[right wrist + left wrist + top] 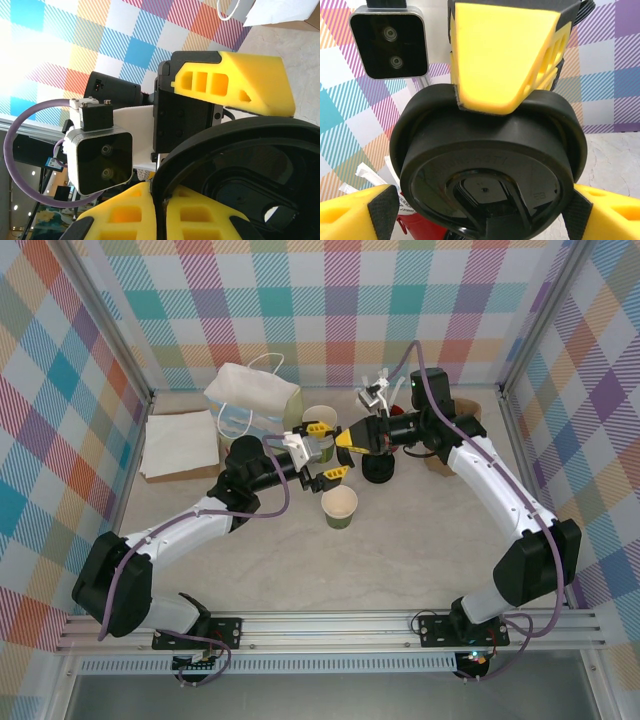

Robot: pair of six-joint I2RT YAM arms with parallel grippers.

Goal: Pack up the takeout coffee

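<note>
The coffee cup (339, 506) stands upright and open on the tabletop (400, 550), cream inside showing, just near of where the two hands meet. Its black lid (485, 190) is not on it. The lid is up in the air on edge, pinched at the rim by the right hand (346, 438). Its top faces the left arm, and in the right wrist view its hollow underside shows.

The left hand (326, 450) is spread, one finger on each side of the lid. I cannot tell whether its pads touch the rim.

Just right of the hands sits the stack of spare lids (378, 472). A stack of lidless cups (320, 418) stands at the far side. The white gift bag (252, 395) lies beyond that, to the far left.

The risk, as I judge it, is in the crowding. If the right hand lets go before the left has closed, the lid drops and may knock the light open cup below. A skewed grip would leave the lid tilted and hard to seat on the cup. Either arm swinging wide could also topple the nearby stacks.
</note>
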